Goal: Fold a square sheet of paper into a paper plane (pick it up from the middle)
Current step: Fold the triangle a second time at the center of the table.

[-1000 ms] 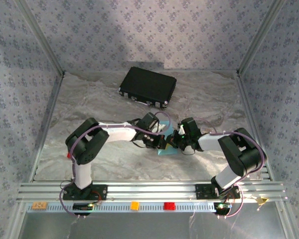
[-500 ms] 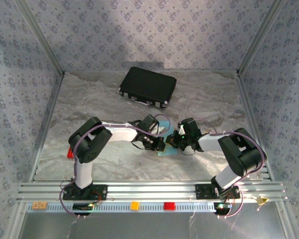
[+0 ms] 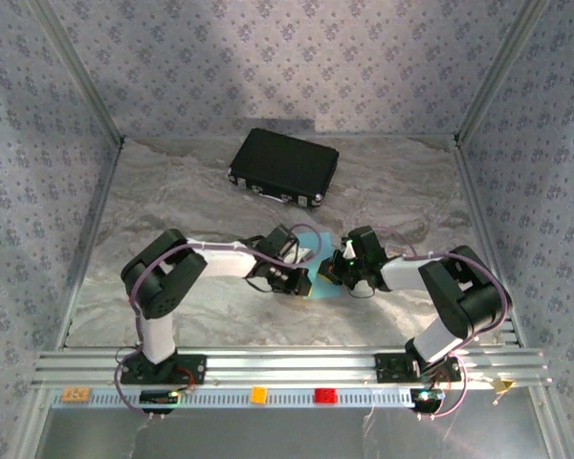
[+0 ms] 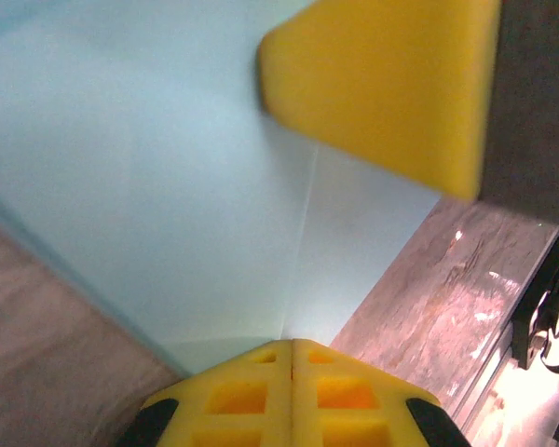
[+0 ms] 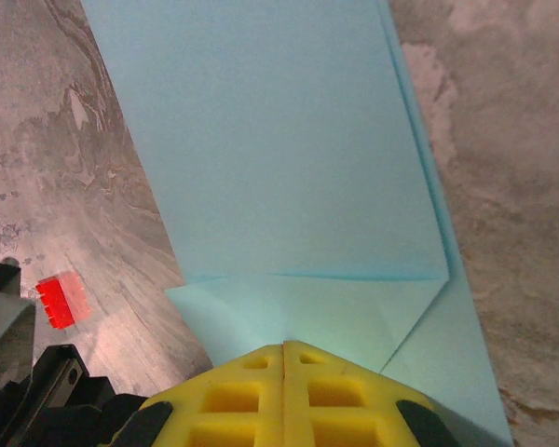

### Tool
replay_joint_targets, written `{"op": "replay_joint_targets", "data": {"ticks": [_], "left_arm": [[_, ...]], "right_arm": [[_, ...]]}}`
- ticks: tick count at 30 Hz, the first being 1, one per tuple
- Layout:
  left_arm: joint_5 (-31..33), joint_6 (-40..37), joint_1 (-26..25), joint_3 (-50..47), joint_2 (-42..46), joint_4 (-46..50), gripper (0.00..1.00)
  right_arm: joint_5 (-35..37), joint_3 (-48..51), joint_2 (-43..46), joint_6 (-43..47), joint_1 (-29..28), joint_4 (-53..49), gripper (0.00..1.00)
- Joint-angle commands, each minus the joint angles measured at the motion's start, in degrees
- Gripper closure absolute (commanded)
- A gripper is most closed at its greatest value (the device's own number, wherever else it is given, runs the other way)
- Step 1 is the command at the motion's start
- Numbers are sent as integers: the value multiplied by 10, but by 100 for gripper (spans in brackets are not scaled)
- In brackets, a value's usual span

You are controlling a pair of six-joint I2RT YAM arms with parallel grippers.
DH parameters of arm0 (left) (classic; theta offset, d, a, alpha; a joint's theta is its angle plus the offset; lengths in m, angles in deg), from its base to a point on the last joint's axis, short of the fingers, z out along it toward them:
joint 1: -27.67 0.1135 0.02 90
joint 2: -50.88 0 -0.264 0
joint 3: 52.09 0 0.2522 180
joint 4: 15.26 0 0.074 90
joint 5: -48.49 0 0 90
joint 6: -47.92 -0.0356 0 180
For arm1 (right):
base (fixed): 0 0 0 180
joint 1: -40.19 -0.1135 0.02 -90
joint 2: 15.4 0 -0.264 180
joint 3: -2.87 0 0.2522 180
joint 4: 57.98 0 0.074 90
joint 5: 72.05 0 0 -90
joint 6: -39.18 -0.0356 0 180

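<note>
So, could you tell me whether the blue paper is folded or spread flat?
Folded: the right wrist view shows the paper with overlapping layers and creased flaps near the claw.

No readable text, labels, brands or numbers on anything in view.

You're working in a robot lab booth: patterned cloth walls (image 3: 268, 67) and metal posts (image 3: 81, 76) enclose the table (image 3: 172, 191) behind the slotted aluminium rail (image 3: 287, 363).
</note>
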Motion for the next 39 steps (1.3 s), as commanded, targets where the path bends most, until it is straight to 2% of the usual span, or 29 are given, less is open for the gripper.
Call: {"op": "replay_joint_targets", "data": {"ticks": [1, 5, 12, 21, 26, 34, 39], "left_arm": [[16, -18, -11, -31, 22, 71, 100], [22, -18, -14, -46, 48, 68, 100], [42, -9, -18, -19, 106, 42, 100], [44, -3, -5, 54, 16, 20, 100], [45, -7, 1, 70, -32, 39, 100], [52, -9, 2, 19, -32, 46, 100], [52, -10, 3, 15, -29, 41, 100]], "right_arm": [[36, 17, -6, 1, 10, -48, 96], [35, 17, -6, 2, 10, -47, 96], [34, 17, -2, 0, 10, -47, 96], [31, 17, -4, -2, 9, -43, 96], [28, 14, -5, -2, 9, -39, 96], [22, -1, 20, 13, 11, -38, 94], [17, -21, 50, 46, 13, -74, 93]]}}
